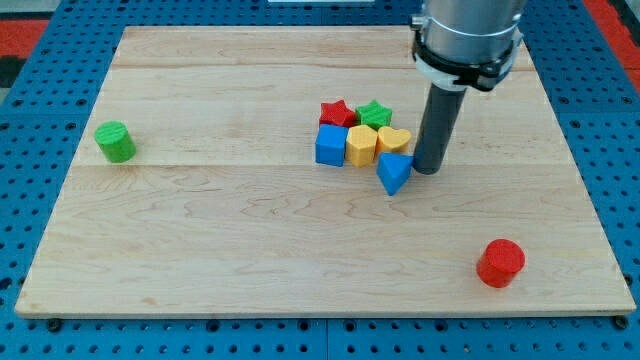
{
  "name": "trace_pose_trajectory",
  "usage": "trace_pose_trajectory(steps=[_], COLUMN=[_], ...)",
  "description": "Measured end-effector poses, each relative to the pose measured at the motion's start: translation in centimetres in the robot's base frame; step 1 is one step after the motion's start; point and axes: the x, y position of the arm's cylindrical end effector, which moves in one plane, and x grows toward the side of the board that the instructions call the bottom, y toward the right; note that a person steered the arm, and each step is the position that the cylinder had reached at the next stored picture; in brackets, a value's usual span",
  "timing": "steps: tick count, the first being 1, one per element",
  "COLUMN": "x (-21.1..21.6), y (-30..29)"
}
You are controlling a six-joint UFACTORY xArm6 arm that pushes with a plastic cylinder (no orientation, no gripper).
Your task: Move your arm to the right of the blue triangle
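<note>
My tip [427,170], a bare rod with nothing to open or close, stood just at the view's right of the blue triangle [394,173], seemingly touching it. The triangle lay near the middle of the surface [250,250], toward its right edge.

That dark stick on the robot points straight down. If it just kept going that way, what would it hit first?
My tip points straight down at the wooden board, so it would meet the board itself first; it already seems to rest there. The blue triangle sits just to the view's left, close or touching.
</note>
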Motion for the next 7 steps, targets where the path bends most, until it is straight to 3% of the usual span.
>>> trace_pose_trajectory(steps=[1, 2, 4, 7], x=[0.1, 6.0, 5.6, 5.2], y=[2.5, 7.5, -1.8, -1.8])
